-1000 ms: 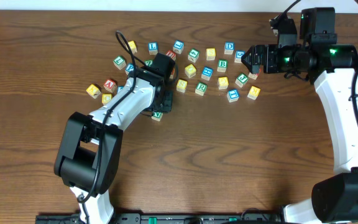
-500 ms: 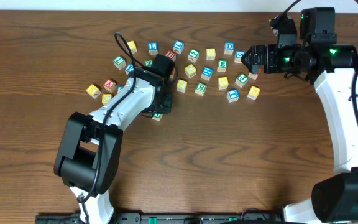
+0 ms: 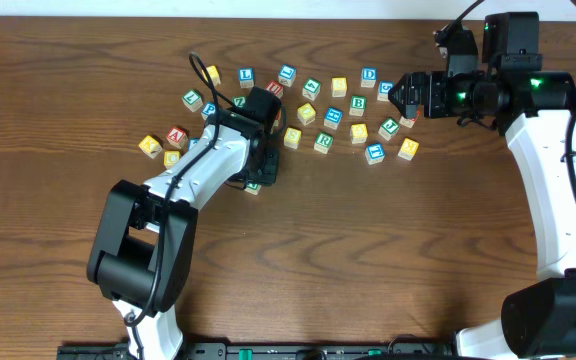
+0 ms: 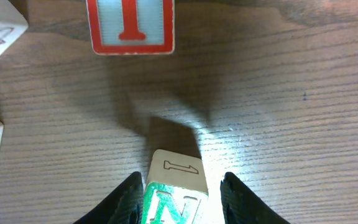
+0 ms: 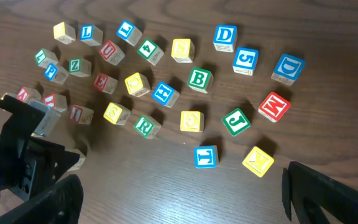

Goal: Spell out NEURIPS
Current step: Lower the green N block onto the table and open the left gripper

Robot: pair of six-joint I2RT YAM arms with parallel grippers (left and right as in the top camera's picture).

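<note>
Left fingers [image 4: 128, 202]: your pair brackets the pale wooden cube with a green N [image 4: 174, 208]; you cannot tell whether they pinch it.
N cube: on the brown wooden table [image 4: 291, 124], at 6 o'clock from the red-lettered I cube [image 4: 130, 25].
Right fingers [image 5: 55, 199]: spread wide, holding nothing, at 3 o'clock of the scattered letter cubes [image 5: 190, 119].

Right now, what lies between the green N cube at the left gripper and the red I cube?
Only bare, shadowed table lies between the green N cube and the red I cube; the left wrist view shows it.
</note>
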